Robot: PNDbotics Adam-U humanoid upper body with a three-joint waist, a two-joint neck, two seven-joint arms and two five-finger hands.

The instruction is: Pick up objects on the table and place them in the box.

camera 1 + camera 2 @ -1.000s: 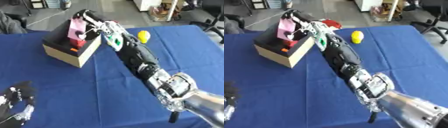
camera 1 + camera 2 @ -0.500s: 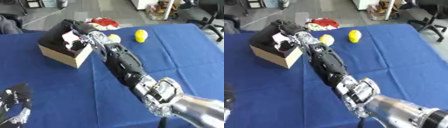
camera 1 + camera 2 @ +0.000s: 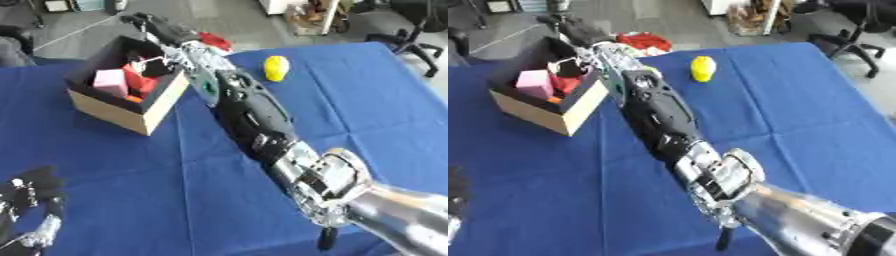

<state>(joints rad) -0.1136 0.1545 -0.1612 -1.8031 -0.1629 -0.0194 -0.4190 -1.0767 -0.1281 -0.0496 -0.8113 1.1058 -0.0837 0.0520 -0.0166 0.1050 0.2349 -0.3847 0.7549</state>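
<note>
The right hand (image 3: 156, 27) is reaching far across the blue table (image 3: 367, 100), sitting above the far rim of the box (image 3: 122, 107) at about eleven o'clock in the left eye view. Its dark fingers are stretching out relaxed toward the floor beyond the table, and nothing is lying between them. The right arm (image 3: 254, 125) is running as one long diagonal from the five o'clock corner up to the box, passing just beside the box's right wall.

The box is sitting at ten o'clock on the table, open side up, one corner pointing toward the robot. Inside it a pink block (image 3: 110, 82) is lying against the left wall, a red piece (image 3: 140, 80) is sitting beside it toward the middle, and a small white-edged thing is showing nearer the hand; what that is cannot be told.

A yellow object (image 3: 276, 68) is lying on the cloth at one o'clock, well apart from the hand. A red thing (image 3: 642, 41) is showing just past the table's far edge.

The left hand (image 3: 26, 210) is hovering at seven o'clock, fingers up and uncurled.
</note>
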